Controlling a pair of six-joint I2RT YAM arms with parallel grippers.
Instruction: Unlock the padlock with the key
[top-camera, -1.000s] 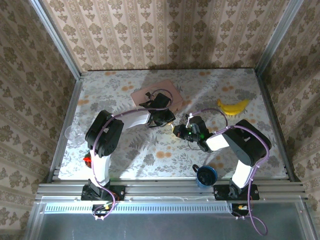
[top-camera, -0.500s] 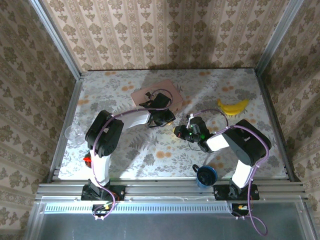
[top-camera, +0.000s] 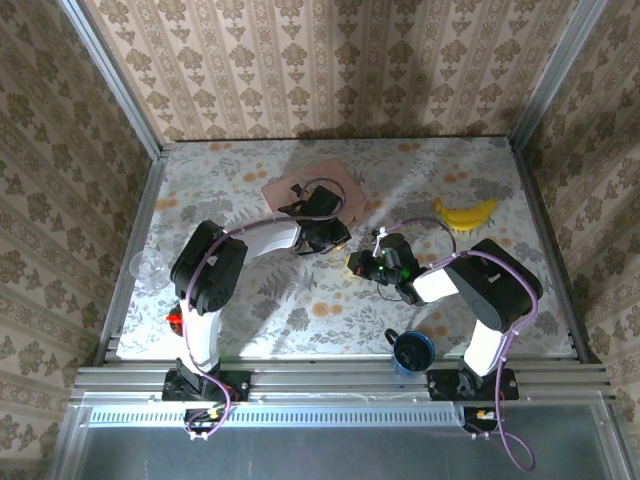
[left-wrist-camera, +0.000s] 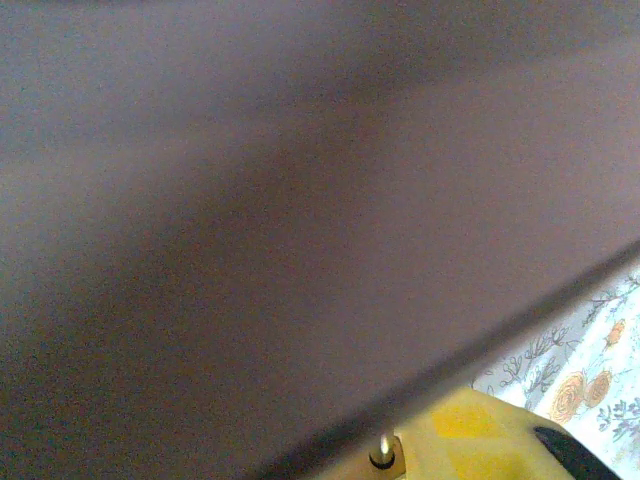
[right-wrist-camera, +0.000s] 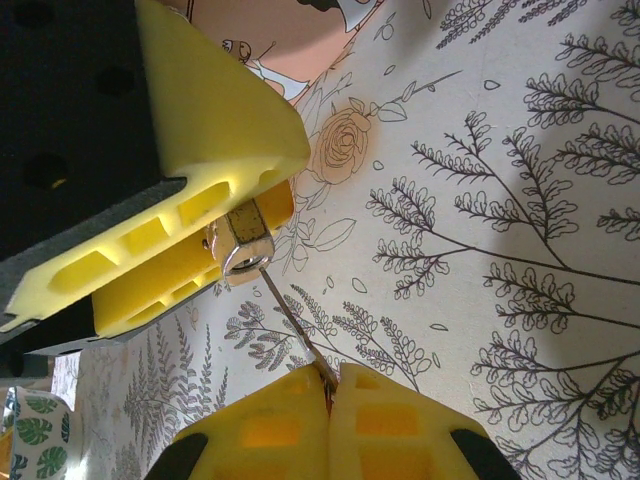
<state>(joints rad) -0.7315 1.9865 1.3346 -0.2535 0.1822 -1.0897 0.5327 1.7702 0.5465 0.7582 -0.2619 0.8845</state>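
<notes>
We note the padlock (right-wrist-camera: 240, 243) pinched in the left gripper (right-wrist-camera: 238, 208). The right gripper (right-wrist-camera: 328, 385) — clamped on the key (right-wrist-camera: 292, 320) — sits just beside it; key's long axis points straight at the padlock, tip touching.

Overhead, the black-and-white left arm (top-camera: 205, 285) and black-and-white right arm (top-camera: 490, 290) rise from the frame's bottom edge and bend inward, their wrists nearly meeting at centre. In the right wrist view, the yellow-fingered left gripper (right-wrist-camera: 265, 190), upper left, clamps a small brass-gold padlock (right-wrist-camera: 240, 243). The yellow-fingered right gripper (right-wrist-camera: 328, 388), bottom centre, pinches a thin silver key (right-wrist-camera: 290, 318), fingertips pressed together.
</notes>
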